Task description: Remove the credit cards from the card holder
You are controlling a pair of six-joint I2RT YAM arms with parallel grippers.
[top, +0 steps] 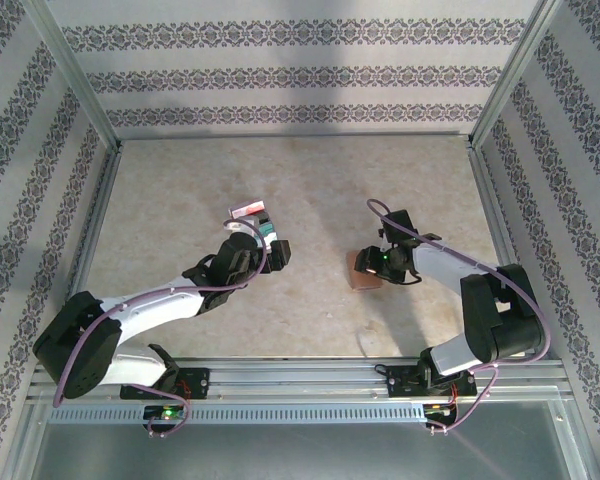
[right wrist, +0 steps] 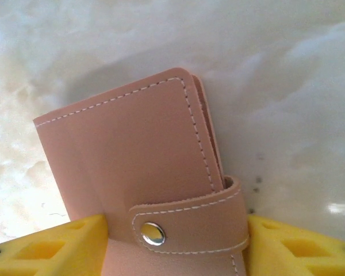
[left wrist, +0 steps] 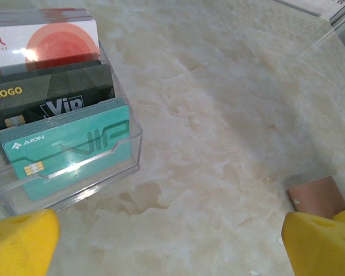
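1. The marbled surface (top: 300, 180) lies between patterned walls.
2. The card holder (right wrist: 132, 167) lies flat on it with its strap snapped; the right tool (right wrist: 175, 241) clenches its sides.
3. The left tool (left wrist: 167, 241) gapes empty near a clear box (left wrist: 129, 158) of credit cards (left wrist: 75, 146).
4. Opening and emptying the holder seem not yet done.

A clear plastic box (left wrist: 75, 178) stands on the pale marbled table (left wrist: 218, 103). It holds upright credit cards (left wrist: 69, 144): a teal one in front, dark ones behind it, and a white one with red circles at the back. Well to the right of the box lies a corner of the reddish-brown card holder (left wrist: 313, 198). Nearer the camera than the box, the left pincer (left wrist: 172, 247) has its yellow fingertips (left wrist: 20, 241) spread wide apart.
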